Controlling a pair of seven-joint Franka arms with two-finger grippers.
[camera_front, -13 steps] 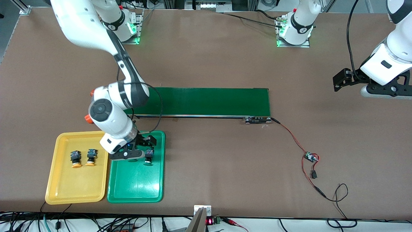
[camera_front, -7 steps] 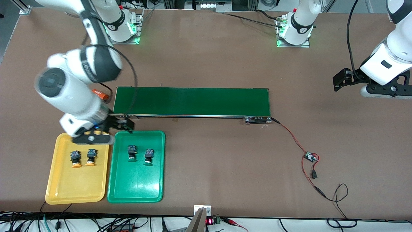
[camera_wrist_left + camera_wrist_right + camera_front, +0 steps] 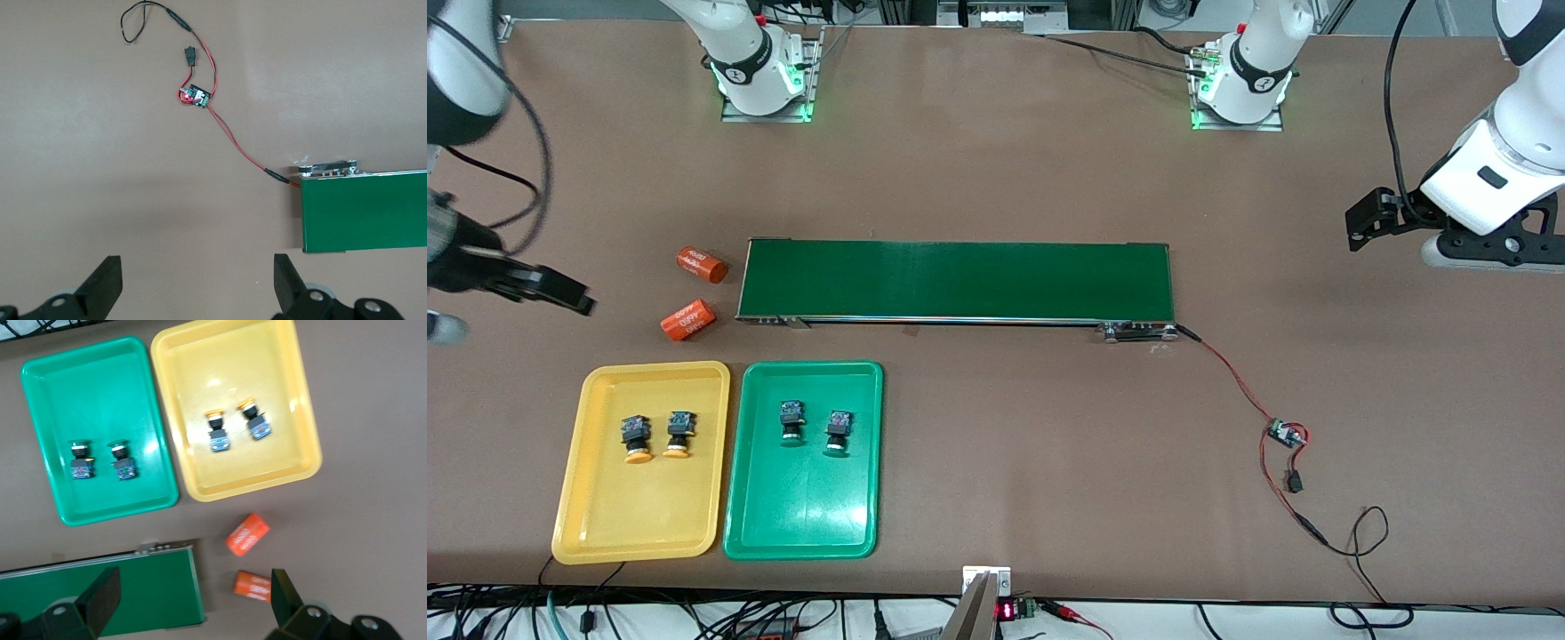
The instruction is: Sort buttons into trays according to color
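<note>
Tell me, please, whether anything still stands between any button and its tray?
Nothing visible does. Both yellow buttons lie in the yellow tray, both green buttons in the green tray; none remains on the belt.

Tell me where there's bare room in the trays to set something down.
Both trays are bare in the half nearer the front camera: the yellow tray below its two orange-capped buttons, the green tray below its two green-capped buttons. It's crowded between the yellow tray and the belt, where two orange cylinders lie.

Brown tabletop (image 3: 1005,178) and its load

It bears a yellow plastic tray (image 3: 596,533), green plastic tray (image 3: 800,524), dark-green conveyor belt (image 3: 960,279), two orange cylinders (image 3: 689,319), and apparently a small wired circuit board (image 3: 1286,434).
</note>
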